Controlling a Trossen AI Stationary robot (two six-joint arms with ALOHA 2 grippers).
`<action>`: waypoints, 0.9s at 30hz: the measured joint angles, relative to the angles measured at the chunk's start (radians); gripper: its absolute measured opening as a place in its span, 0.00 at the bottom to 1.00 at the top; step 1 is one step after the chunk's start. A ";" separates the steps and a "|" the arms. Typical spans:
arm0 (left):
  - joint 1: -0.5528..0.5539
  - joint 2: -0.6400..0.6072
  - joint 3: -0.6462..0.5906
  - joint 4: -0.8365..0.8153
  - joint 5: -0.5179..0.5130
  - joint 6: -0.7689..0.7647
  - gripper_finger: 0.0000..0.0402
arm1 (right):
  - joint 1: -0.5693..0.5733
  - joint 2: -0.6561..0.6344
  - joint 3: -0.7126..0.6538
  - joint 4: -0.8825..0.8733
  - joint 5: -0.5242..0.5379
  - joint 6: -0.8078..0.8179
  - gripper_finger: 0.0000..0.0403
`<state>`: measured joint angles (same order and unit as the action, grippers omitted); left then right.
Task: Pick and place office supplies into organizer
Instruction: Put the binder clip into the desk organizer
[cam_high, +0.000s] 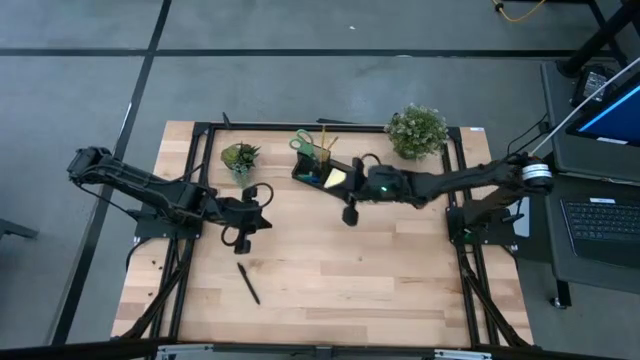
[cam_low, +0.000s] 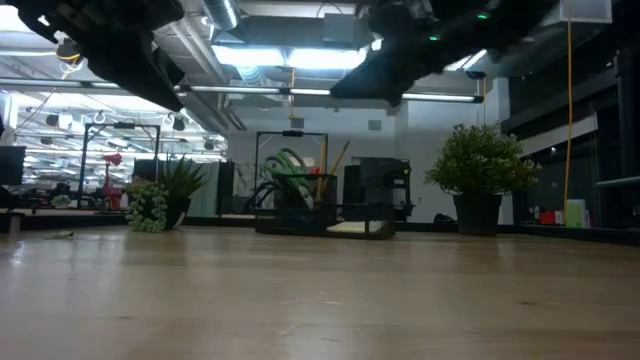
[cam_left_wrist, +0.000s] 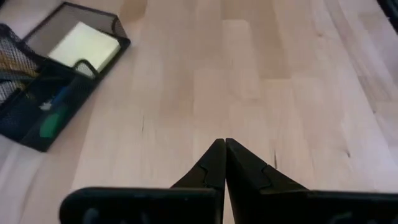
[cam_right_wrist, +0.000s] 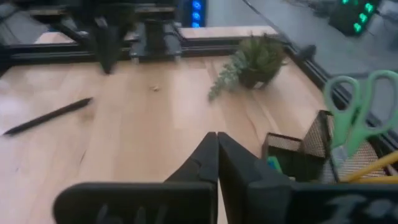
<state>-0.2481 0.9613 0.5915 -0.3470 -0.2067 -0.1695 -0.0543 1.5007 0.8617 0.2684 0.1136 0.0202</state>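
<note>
The black mesh organizer (cam_high: 322, 168) stands at the table's far middle. Green-handled scissors (cam_high: 302, 142) and pencils (cam_high: 326, 136) stick up from its cup. A yellow sticky-note pad (cam_left_wrist: 84, 46) and small green and blue pieces (cam_left_wrist: 51, 118) lie in its tray. A black pen (cam_high: 248, 283) lies flat on the table at the near left. My left gripper (cam_left_wrist: 224, 146) hovers shut and empty over the table left of the organizer (cam_left_wrist: 56, 81). My right gripper (cam_right_wrist: 217, 140) is shut and empty, just near of the organizer (cam_right_wrist: 305, 155), pointing toward the table's left.
A small potted plant (cam_high: 240, 157) stands left of the organizer and a larger one (cam_high: 417, 131) at the far right. Bare wood lies across the table's middle and near right (cam_high: 400, 280). Black frame rails (cam_high: 205, 130) run along the table's edges.
</note>
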 joint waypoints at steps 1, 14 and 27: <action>-0.002 0.001 0.000 -0.007 0.001 -0.009 0.01 | 0.009 -0.019 -0.039 0.042 -0.002 -0.010 0.02; 0.032 0.002 0.000 -0.124 -0.254 -0.302 0.01 | 0.034 -0.044 -0.419 0.527 0.000 0.025 0.02; 0.083 0.002 0.000 -0.269 -0.120 -0.671 0.11 | 0.034 -0.044 -0.457 0.579 0.000 0.085 0.02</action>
<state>-0.1654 0.9630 0.5915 -0.6155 -0.3266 -0.8406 -0.0206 1.4567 0.4049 0.8479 0.1137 0.1051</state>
